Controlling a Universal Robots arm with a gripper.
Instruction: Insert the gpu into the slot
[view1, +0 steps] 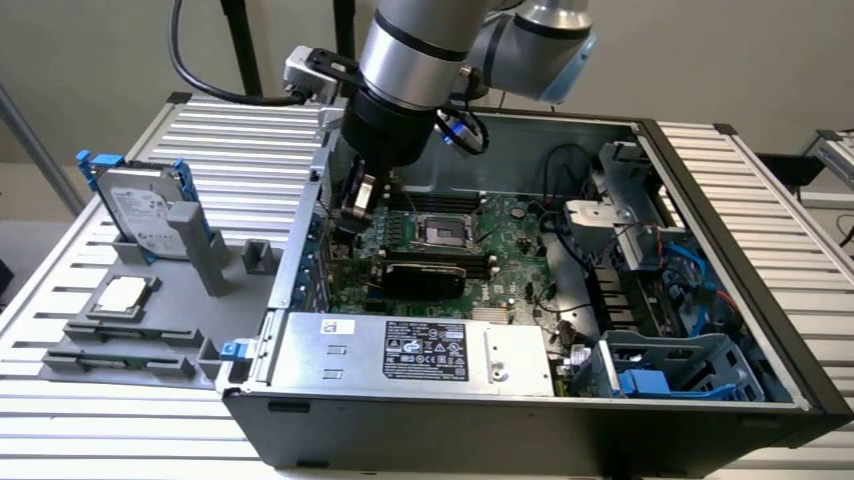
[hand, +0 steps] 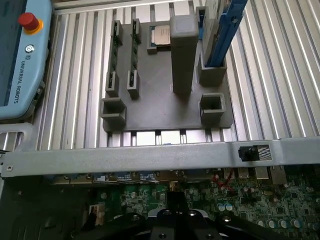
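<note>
On the desk (view1: 747, 180), off to the exterior view's left of the jaws, a grey holder (view1: 134, 340) carries a hard drive (view1: 140, 212) with blue rails. The jaws (view1: 358, 205) hang together, gripping nothing, just above the green board's (view1: 514, 235) left edge inside the open case (view1: 534, 420). The gpu (view1: 424, 270) stands upright on the board, just below and right of them; its slot is hidden.

Legible markings: one brand name

"UNIVERSAL ROBOTS", dark lettering along the pale-blue teach pendant (hand: 22, 60), beside its red button (hand: 28, 21). The white-and-black label (view1: 424, 350) on the silver power-supply box (view1: 400, 352) carries print too small to read.
</note>
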